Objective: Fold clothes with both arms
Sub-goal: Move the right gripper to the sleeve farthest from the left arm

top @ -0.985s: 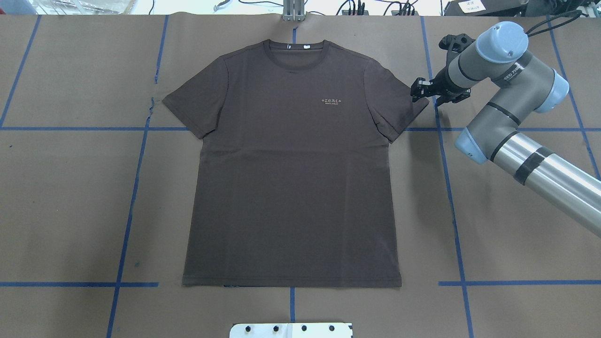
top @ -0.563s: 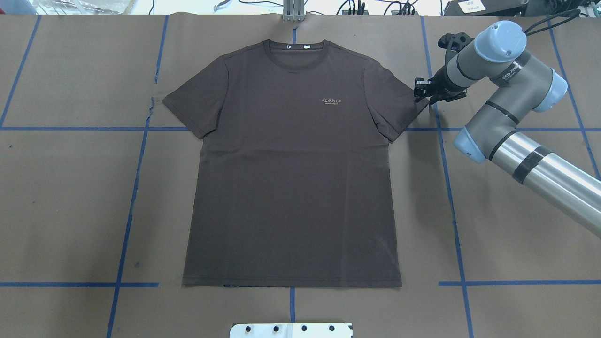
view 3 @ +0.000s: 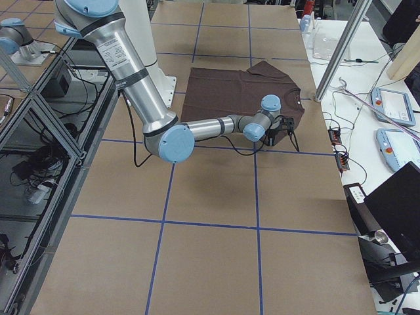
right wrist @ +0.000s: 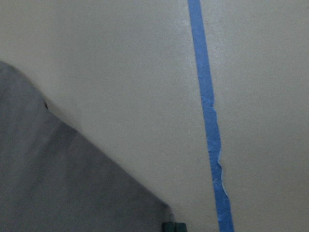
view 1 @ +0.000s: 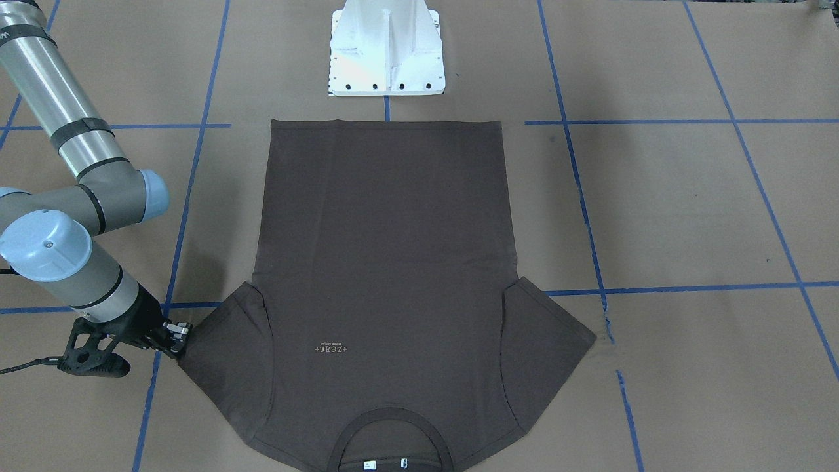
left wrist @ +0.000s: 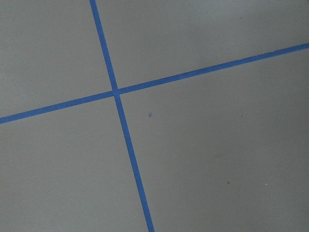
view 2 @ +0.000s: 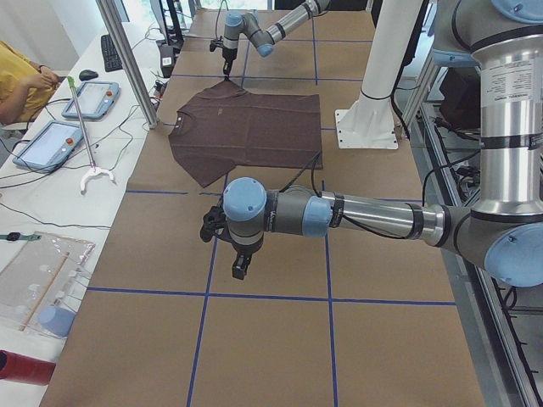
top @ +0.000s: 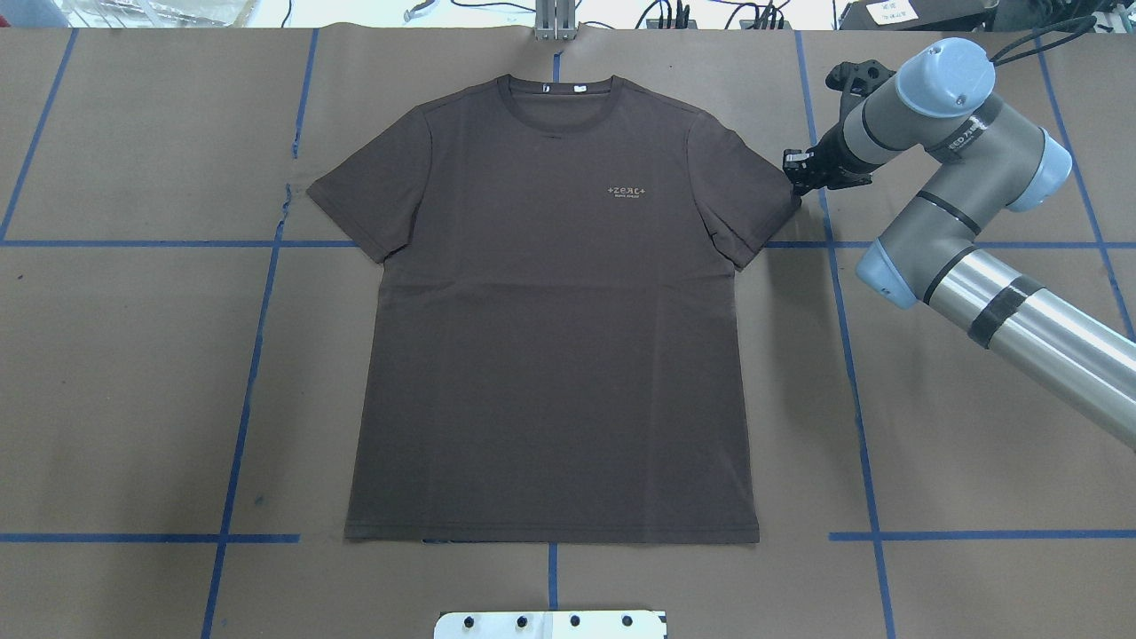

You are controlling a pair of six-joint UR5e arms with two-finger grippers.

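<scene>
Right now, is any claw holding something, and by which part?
Right claw sits at a sleeve corner of the T-shirt; it is holding the sleeve. Left claw is far from it.

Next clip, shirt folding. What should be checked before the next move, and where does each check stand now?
1. T-shirt lies flat, front up: ok.
2. Right end effector at the tip of the sleeve on its side: ok.
3. Its hold on that sleeve: ok.
4. Left end effector at the T-shirt: not ok; it hangs over bare table, apart from the cloth.
5. Left end effector open or shut: cannot tell.
</scene>
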